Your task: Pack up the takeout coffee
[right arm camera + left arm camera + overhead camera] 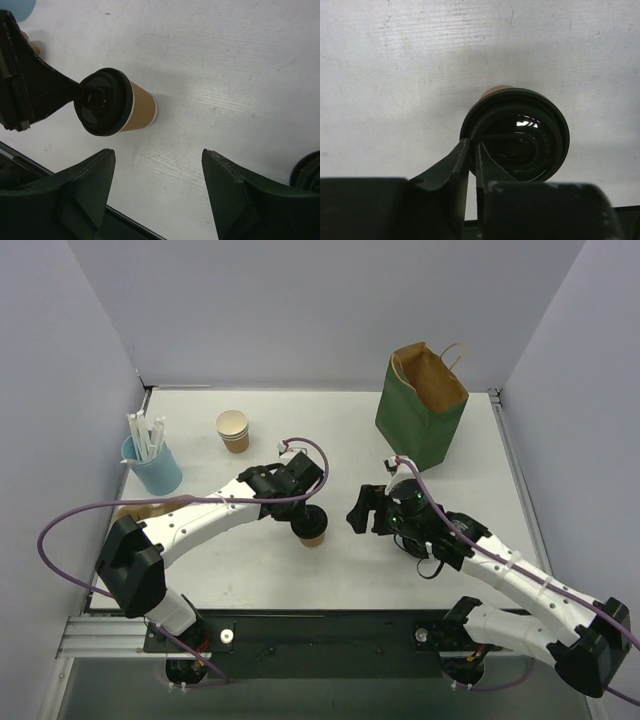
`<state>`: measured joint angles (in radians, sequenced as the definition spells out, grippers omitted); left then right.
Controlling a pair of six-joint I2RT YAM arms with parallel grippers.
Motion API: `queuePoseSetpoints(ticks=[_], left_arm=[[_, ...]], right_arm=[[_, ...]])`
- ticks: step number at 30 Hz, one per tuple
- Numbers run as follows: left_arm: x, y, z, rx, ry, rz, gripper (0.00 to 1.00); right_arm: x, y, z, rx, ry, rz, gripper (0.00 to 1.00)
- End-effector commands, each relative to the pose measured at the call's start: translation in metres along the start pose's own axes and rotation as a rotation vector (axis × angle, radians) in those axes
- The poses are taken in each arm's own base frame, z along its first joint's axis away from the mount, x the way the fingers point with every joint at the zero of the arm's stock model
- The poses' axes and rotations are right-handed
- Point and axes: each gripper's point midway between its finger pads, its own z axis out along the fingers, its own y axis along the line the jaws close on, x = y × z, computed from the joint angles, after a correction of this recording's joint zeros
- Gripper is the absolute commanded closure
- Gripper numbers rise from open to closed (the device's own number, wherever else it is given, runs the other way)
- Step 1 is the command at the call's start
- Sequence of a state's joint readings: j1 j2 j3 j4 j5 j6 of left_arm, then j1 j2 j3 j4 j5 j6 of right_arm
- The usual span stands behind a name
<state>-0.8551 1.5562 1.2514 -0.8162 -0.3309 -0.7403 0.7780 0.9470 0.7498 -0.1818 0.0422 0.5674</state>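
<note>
The takeout coffee [312, 527], a brown paper cup with a black lid, stands upright at mid-table. It also shows in the left wrist view [520, 135] and in the right wrist view [120, 105]. My left gripper [301, 517] is nearly shut, with the fingertips on top of the cup's lid. My right gripper [360, 512] is open and empty just right of the cup, its jaws wide apart above bare table [157, 152]. The green paper bag [420, 410] stands open at the back right.
A lidless tan cup [233, 430] stands at the back left. A blue cup of white sticks [152, 462] stands at the left. Part of a round black object [307, 170] shows at the right edge of the right wrist view.
</note>
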Motion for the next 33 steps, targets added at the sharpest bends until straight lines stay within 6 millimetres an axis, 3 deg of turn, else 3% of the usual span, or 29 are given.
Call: queuePoseSetpoints(ticks=[1,8,9,12,18,19,21,22,23,26,33], left_arm=[[-0.005,-0.007,-0.006,0.023,-0.01,-0.023,0.77],[-0.022,-0.016,-0.031,0.098,-0.054,-0.053,0.6],[-0.025,-0.016,-0.037,0.116,-0.067,-0.061,0.52],[-0.032,-0.012,-0.042,0.145,-0.092,-0.092,0.48],[-0.029,0.003,-0.03,0.206,-0.108,-0.132,0.46],[-0.025,0.001,-0.029,0.246,-0.091,-0.121,0.46],[-0.038,-0.002,-0.033,0.322,-0.142,-0.142,0.47],[-0.03,0.001,-0.027,0.333,-0.13,-0.143,0.47],[-0.037,-0.01,-0.033,0.418,-0.15,-0.15,0.46],[-0.037,-0.014,-0.033,0.532,-0.154,-0.177,0.47],[-0.027,-0.014,-0.014,0.558,-0.133,-0.178,0.46]], right_arm=[[-0.02,0.036,0.009,-0.155,0.006,0.094,0.29],[-0.016,0.05,0.018,-0.219,0.057,0.071,0.29],[-0.013,0.049,0.022,-0.216,0.072,0.068,0.29],[-0.009,0.053,0.028,-0.239,0.108,0.061,0.29],[-0.013,0.058,0.046,-0.291,0.178,0.083,0.31],[-0.013,0.059,0.046,-0.313,0.195,0.083,0.31],[-0.011,0.06,0.052,-0.324,0.22,0.079,0.31],[-0.009,0.062,0.053,-0.343,0.238,0.08,0.31],[-0.008,0.06,0.055,-0.343,0.248,0.084,0.31],[-0.004,0.059,0.061,-0.355,0.283,0.095,0.3],[0.007,0.057,0.078,-0.363,0.349,0.098,0.31]])
